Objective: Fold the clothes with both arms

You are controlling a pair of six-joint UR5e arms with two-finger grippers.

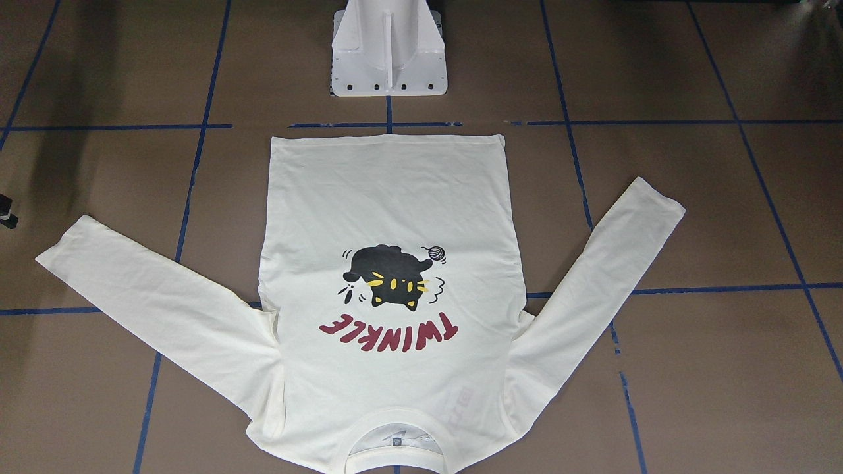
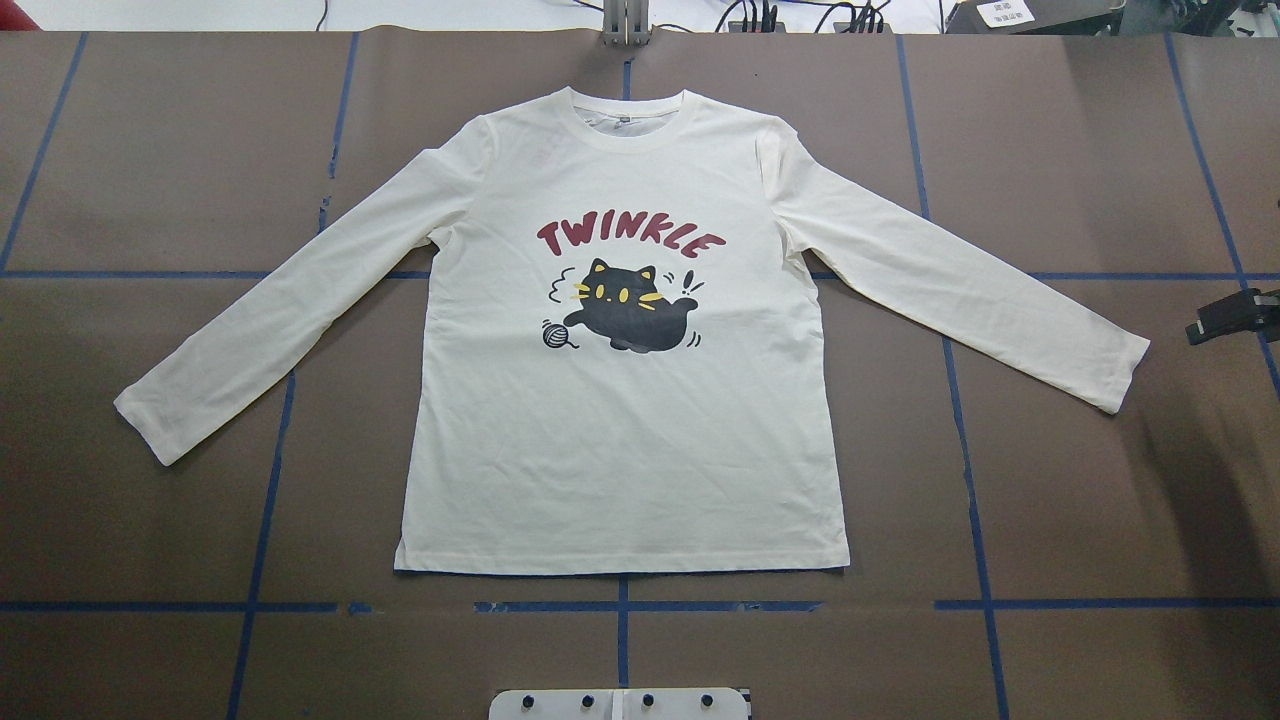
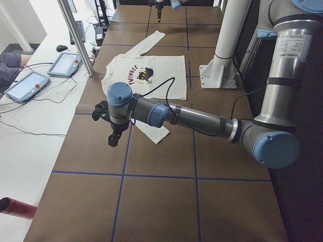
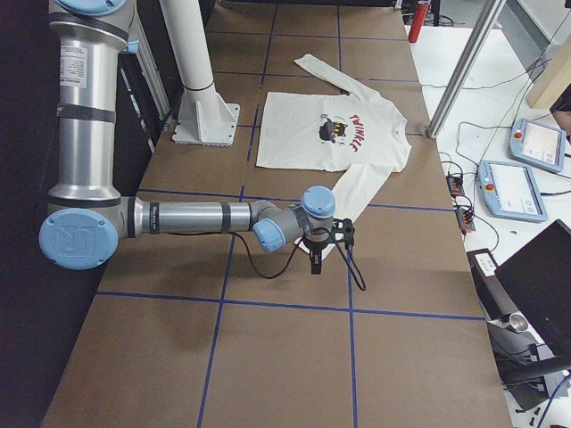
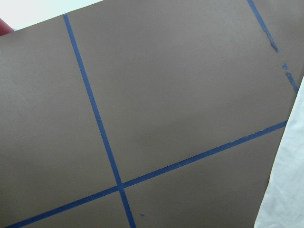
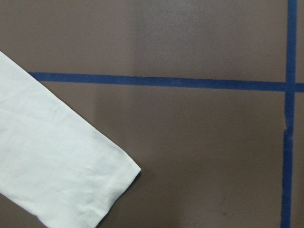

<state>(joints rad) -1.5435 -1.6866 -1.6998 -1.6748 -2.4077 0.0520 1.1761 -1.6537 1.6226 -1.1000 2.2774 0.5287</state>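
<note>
Overhead exterior crops the right end effector.

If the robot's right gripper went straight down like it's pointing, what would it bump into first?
Probably the bare brown table, just beside the shirt's sleeve cuff. The right gripper points straight down, and its wrist camera shows the cuff off to one side.

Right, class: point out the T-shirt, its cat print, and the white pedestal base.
T-shirt [image 2: 620, 470]: overhead exterior view, plain lower front.
Cat print [image 2: 638, 320]: overhead exterior view, cat's black body.
Pedestal base [image 1: 388, 56]: exterior front-facing view, central upright rib.
</note>
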